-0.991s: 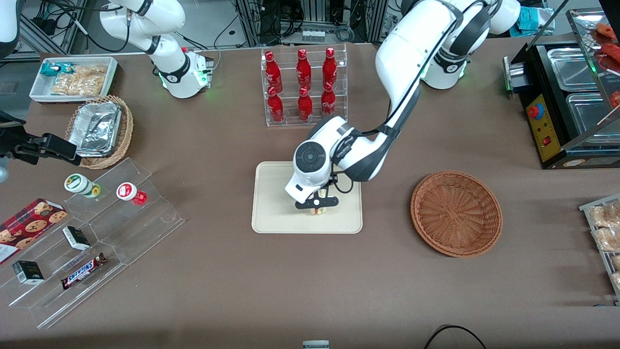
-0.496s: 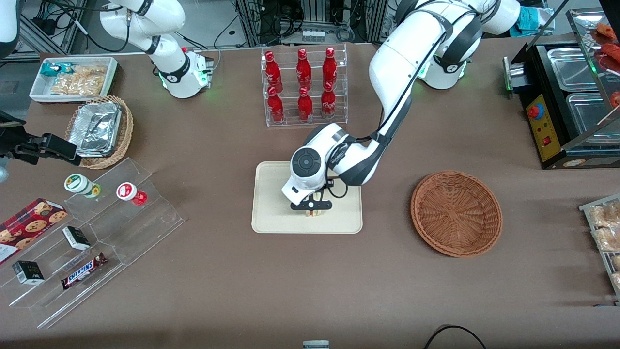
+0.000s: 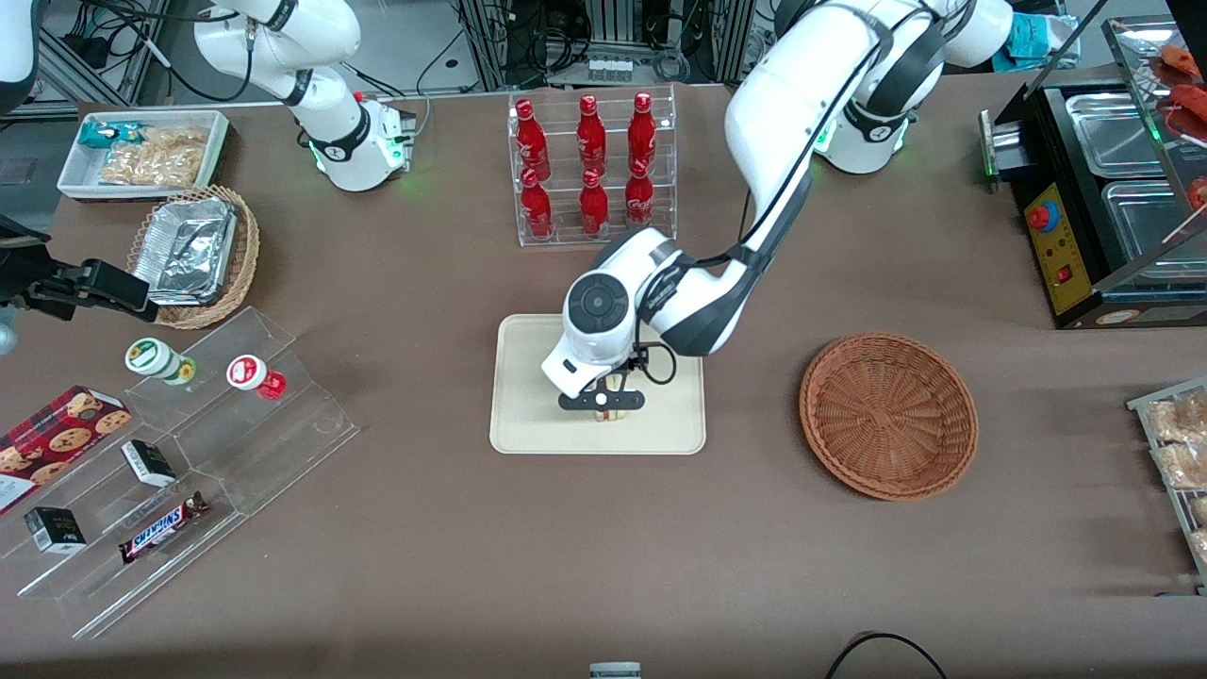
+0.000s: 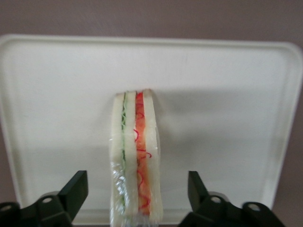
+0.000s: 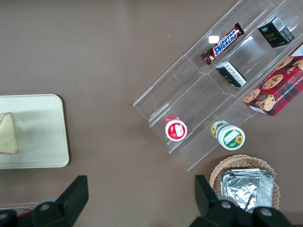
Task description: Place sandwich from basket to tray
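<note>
The sandwich (image 4: 137, 151), a wrapped wedge of white bread with green and orange-red layers, stands on its edge on the cream tray (image 4: 227, 109). My left gripper (image 4: 136, 182) is open and straddles it, with a gap between each black finger (image 4: 75, 189) and the bread. From the front, the gripper (image 3: 601, 404) hangs low over the tray (image 3: 528, 396), and the wrist hides most of the sandwich (image 3: 613, 413). The right wrist view shows the sandwich (image 5: 7, 132) standing on the tray (image 5: 42, 137). The reddish-brown basket (image 3: 888, 415) sits empty toward the working arm's end.
A clear rack of red bottles (image 3: 592, 170) stands farther from the front camera than the tray. A stepped acrylic display (image 3: 179, 462) with snacks, a foil-tray wicker basket (image 3: 193, 255) and a white snack bin (image 3: 141, 151) lie toward the parked arm's end. A black food warmer (image 3: 1103, 189) stands toward the working arm's end.
The gripper and wrist have shifted a little across the tray toward the parked arm's end, with the sandwich still under them. The basket has not moved.
</note>
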`<state>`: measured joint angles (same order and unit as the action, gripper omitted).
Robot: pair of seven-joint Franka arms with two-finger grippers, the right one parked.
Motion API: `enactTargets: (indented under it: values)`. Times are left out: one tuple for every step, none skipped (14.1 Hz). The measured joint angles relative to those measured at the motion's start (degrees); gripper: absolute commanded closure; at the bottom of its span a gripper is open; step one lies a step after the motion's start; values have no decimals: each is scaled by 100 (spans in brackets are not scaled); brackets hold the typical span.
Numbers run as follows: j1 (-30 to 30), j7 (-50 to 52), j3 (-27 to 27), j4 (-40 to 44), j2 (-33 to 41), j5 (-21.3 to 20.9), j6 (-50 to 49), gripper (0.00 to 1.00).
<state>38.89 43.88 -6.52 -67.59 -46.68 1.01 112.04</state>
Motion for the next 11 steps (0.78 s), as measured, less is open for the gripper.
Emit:
enactTargets:
  values:
    - [-107,0,29,-4,251,-4,-195,1]
    - [-272,-7,49,-65,535,-7,-362,1]
    - [-465,-75,58,-224,835,-8,-459,1]
    - [-657,-208,63,-441,1113,-9,-507,1]
    - [-853,-374,68,-685,1376,-9,-575,1]
    - [-1041,-512,74,-943,1618,-10,-685,1]
    - [-1236,-649,80,-1218,1856,-12,-754,1]
    - [-1450,-840,85,-1515,2109,-14,-797,1]
    - [-1681,-1076,89,-1824,2380,-15,-831,1]
    - [-1921,-1340,92,-2143,2675,-16,-851,1]
    - [-2160,-1614,94,-2454,2986,-16,-875,1]
